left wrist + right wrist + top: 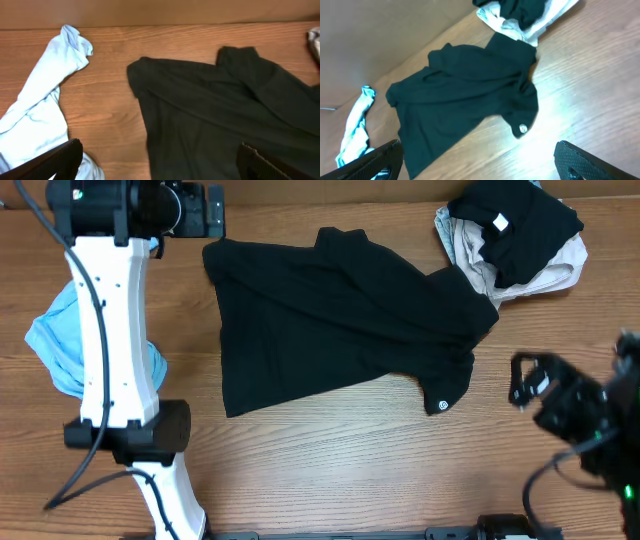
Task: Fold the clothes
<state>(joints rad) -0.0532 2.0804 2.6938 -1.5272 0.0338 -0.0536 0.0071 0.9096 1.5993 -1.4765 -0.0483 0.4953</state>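
T-shirt [340,320] rumpled, blue cloth [52,345] partly hidden — behind left arm [112,330]

The bare table [340,470] along the lower centre of the overhead frame is open for passage. The black T-shirt [330,320] fills the centre. A heap of clothes [515,240] blocks the upper right. The light blue garment [55,345] (partly under the left arm [110,340]) takes up the left edge.

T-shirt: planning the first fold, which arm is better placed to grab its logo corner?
Right, likely: the open right gripper hangs just beside the logo; the left gripper sits at the opposite corner of the T-shirt.
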